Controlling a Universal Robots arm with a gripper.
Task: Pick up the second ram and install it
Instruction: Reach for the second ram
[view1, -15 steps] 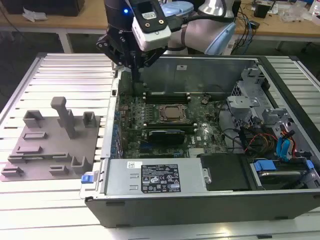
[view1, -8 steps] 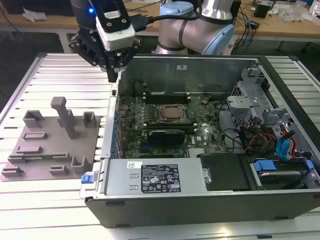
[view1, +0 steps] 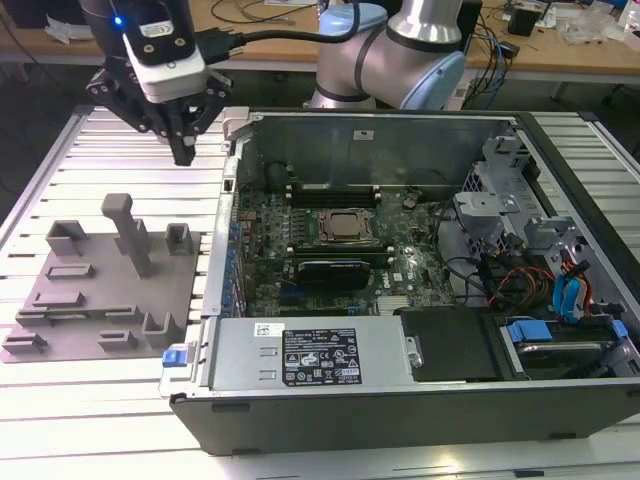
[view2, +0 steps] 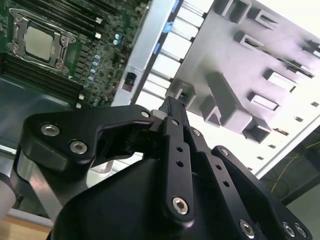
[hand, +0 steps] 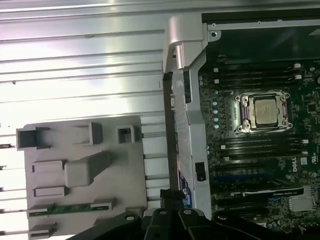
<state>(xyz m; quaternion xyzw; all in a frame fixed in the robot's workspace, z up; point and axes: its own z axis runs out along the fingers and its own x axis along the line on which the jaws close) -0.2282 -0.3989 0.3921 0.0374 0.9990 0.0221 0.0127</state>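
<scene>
The gripper (view1: 184, 152) hangs with its black fingers pressed together into one narrow tip and nothing between them; the second wrist view shows the same closed, empty tip (view2: 171, 104). The second ram (hand: 70, 207) lies well apart from it, flat in a long slot of the holder tray (view1: 100, 300), held at each end by a small bracket. The tray's upright post (view1: 128, 232) stands between the tool and the stick. The ram is a thin green strip of circuit board, much longer than it is wide.

The tray is matte grey plastic, blocky, with square-edged brackets and shallow rectangular pockets. Under it the table (view1: 60, 170) is made of bright ribbed metal slats that throw back the light. Beside the gripper, on the side away from the tray, an open computer case (view1: 300, 400) of dull sheet metal holds a green motherboard (view1: 265, 215) with a square processor socket (view1: 345, 227) framed in shiny steel. The gripper's links are smooth black, studded with round silver screw heads
</scene>
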